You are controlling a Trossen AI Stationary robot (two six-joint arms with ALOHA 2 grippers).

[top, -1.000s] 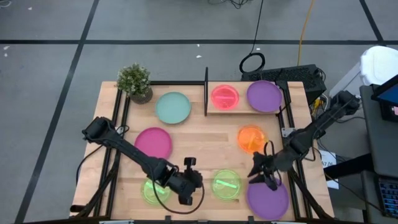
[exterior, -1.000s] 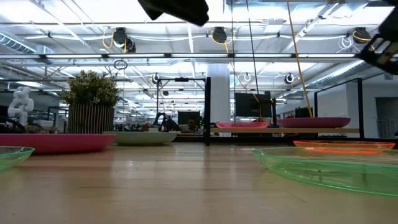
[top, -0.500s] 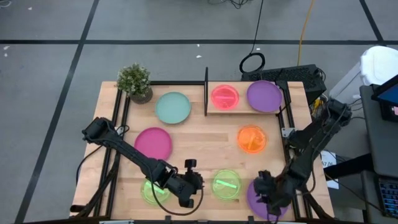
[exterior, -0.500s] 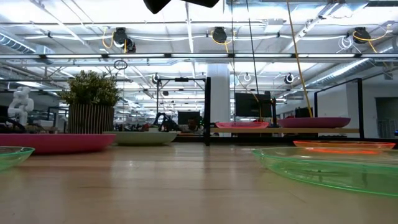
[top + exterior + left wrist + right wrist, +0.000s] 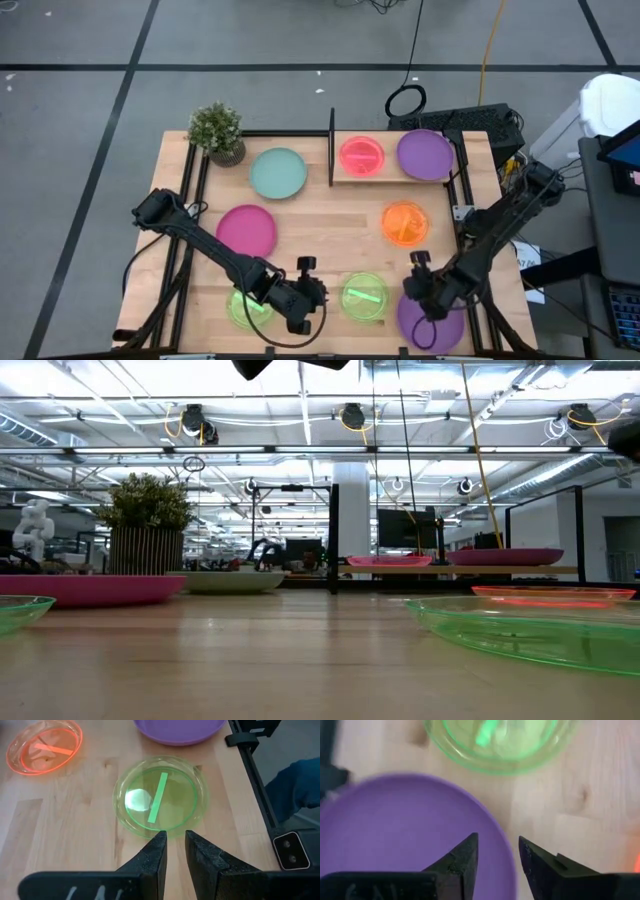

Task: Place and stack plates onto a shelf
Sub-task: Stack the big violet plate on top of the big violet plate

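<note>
In the high view the shelf [image 5: 395,176] stands at the far edge, its black panel at its left end, with a pink plate [image 5: 361,155] and a purple plate [image 5: 425,153] on it. On the table lie a teal plate [image 5: 278,172], a magenta plate [image 5: 247,230], an orange plate [image 5: 405,223], two green plates [image 5: 248,310] [image 5: 365,297] and a second purple plate [image 5: 435,325]. My left gripper [image 5: 324,295] hovers between the two green plates, narrowly open, pointing at the right one [image 5: 160,796]. My right gripper [image 5: 497,841] is open above the left rim of the near purple plate [image 5: 405,830].
A potted plant [image 5: 217,132] stands at the table's far left corner. Black frame rails run along the table's left and right edges [image 5: 255,785]. Bare wood shows in the middle of the table, between the magenta and orange plates. Cables and equipment lie beyond the right edge.
My right gripper swung from beside the near green plate toward the table's near edge, over the near purple plate. It then came partway back toward the far edge, over that plate's left rim. No plate has moved.
</note>
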